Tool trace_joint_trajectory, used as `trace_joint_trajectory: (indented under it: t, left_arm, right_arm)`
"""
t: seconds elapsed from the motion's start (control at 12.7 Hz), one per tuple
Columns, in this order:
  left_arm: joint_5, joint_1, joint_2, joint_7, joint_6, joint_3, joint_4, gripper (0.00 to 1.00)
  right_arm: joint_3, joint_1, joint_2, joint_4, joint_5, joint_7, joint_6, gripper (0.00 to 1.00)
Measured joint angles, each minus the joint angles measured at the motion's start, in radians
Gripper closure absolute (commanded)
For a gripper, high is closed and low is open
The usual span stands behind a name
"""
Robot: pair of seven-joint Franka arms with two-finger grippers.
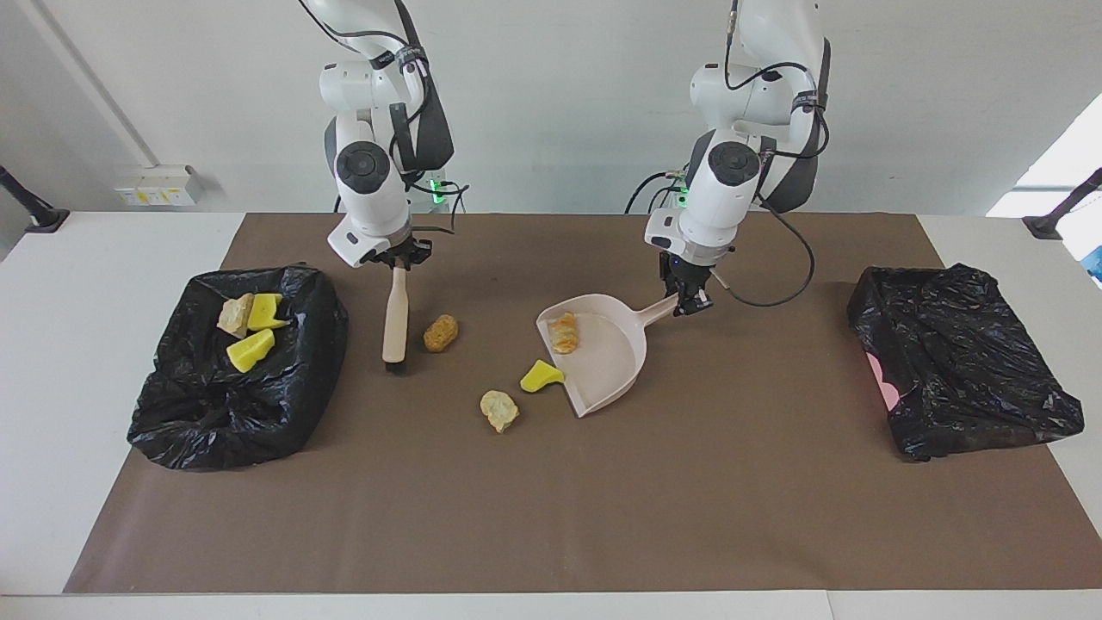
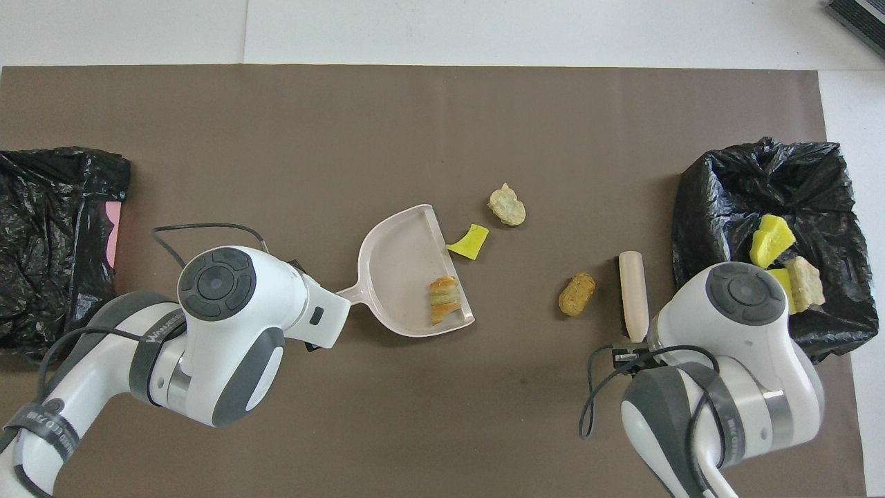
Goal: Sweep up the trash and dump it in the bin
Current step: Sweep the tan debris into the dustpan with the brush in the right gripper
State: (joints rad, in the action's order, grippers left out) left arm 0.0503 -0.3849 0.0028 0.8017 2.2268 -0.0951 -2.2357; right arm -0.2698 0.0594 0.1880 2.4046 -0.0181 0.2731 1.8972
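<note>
Four scraps are out on the brown mat [image 1: 551,517]. A striped scrap [image 1: 564,332] lies inside the dustpan [image 1: 613,366], near its open edge. A yellow wedge [image 1: 540,376] lies just beside that edge, and a pale lump [image 1: 499,409] is near it. A brown lump [image 1: 441,332] lies beside the brush [image 1: 396,320]. Three more scraps [image 1: 248,327] sit in the black bin [image 1: 284,405] at the right arm's end.

The right gripper [image 1: 399,258] is closed on the brush handle, and the brush hangs bristles down. The left gripper [image 1: 689,297] is closed on the dustpan handle. The pan's mouth points toward the brush.

A second bin [image 1: 956,362] sits at the left arm's end.
</note>
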Motion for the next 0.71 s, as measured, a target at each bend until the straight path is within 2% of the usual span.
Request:
trace_joint_trajectory:
  t: [0.16,0.39,0.55,0.71]
  left_arm:
    - [0.000,-0.002,-0.001,0.000,0.007,0.001,-0.006,1.00]
    - [0.000,-0.002,-0.001,-0.003,0.014,0.002,-0.014,1.00]
    - [0.000,-0.002,-0.001,-0.004,0.016,0.002,-0.016,1.00]
    - [0.000,-0.002,-0.001,-0.005,0.017,0.002,-0.017,1.00]
  right_arm:
    - [-0.007,-0.028,0.034,0.061,-0.065,0.065,0.042,1.00]
    - [-0.012,-0.121,0.028,0.075,-0.081,0.118,0.130,1.00]
    - [-0.013,-0.174,-0.002,0.030,-0.083,0.118,0.152,1.00]
    - [-0.016,-0.240,-0.078,-0.039,-0.084,0.119,0.160,1.00]
